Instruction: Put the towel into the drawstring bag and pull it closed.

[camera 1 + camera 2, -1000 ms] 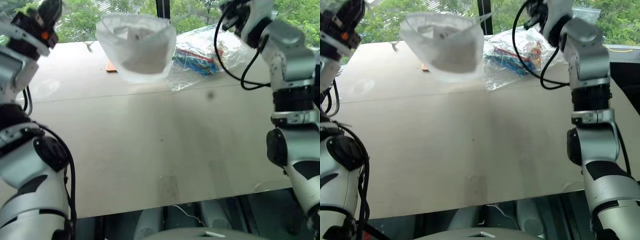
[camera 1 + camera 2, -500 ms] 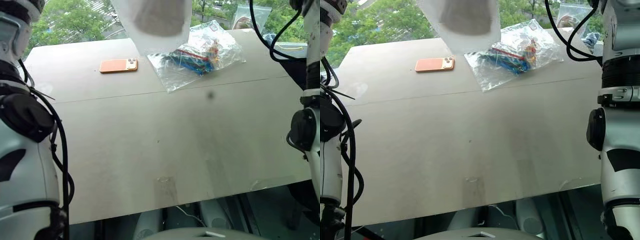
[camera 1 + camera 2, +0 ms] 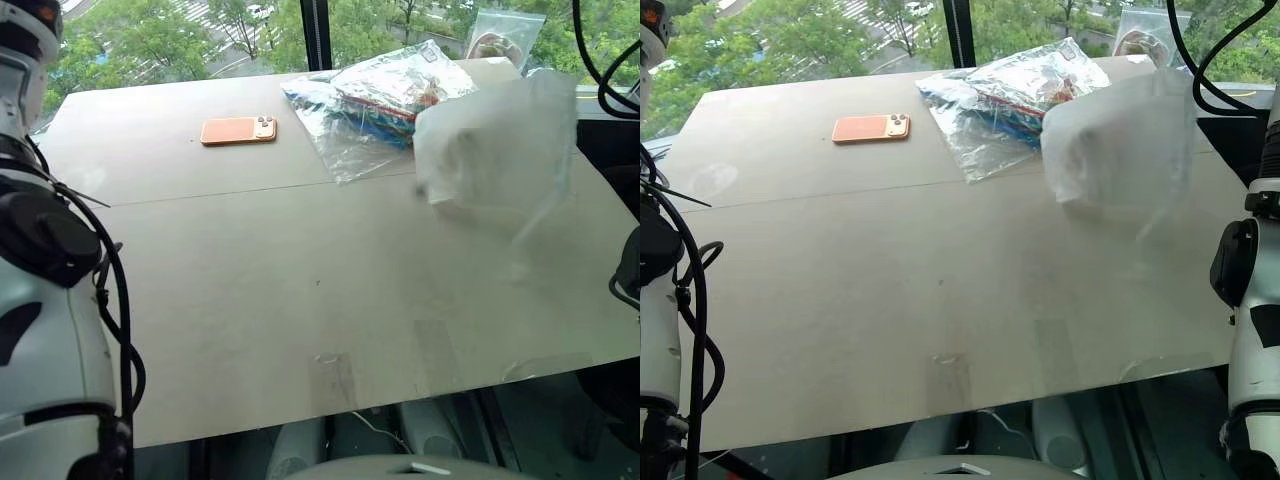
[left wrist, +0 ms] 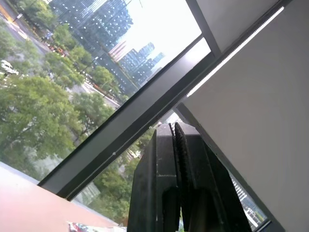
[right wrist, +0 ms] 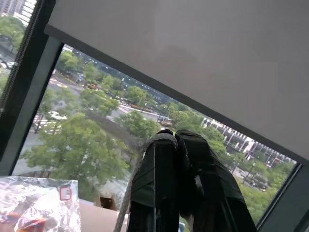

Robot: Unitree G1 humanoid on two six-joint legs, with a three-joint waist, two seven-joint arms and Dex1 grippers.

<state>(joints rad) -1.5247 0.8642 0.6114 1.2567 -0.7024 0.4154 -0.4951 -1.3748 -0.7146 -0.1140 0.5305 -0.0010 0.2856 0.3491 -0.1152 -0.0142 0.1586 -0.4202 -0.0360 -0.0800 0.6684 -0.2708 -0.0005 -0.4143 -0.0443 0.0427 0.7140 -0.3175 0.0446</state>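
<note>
Head views: drawstring bag [image 3: 495, 145] hangs blurred above the table [image 3: 250, 300], right side, beside a plastic bag [image 3: 375, 95]; towel likely inside.
Left wrist: left hand [image 4: 175, 137] pinched together, empty.
Right wrist: right hand [image 5: 175, 137] clamped on cord [image 5: 126, 193]. Risk: one-cord hold, bag swings, mouth reopens.

One drawstring bag [image 3: 495, 150] hangs blurred over the right edge of the table [image 3: 300, 290]. On the table lie one orange phone [image 3: 238, 130] and two clear plastic bags: one of colourful items [image 3: 375, 105], a smaller one [image 3: 503, 30] at the far right corner.
</note>
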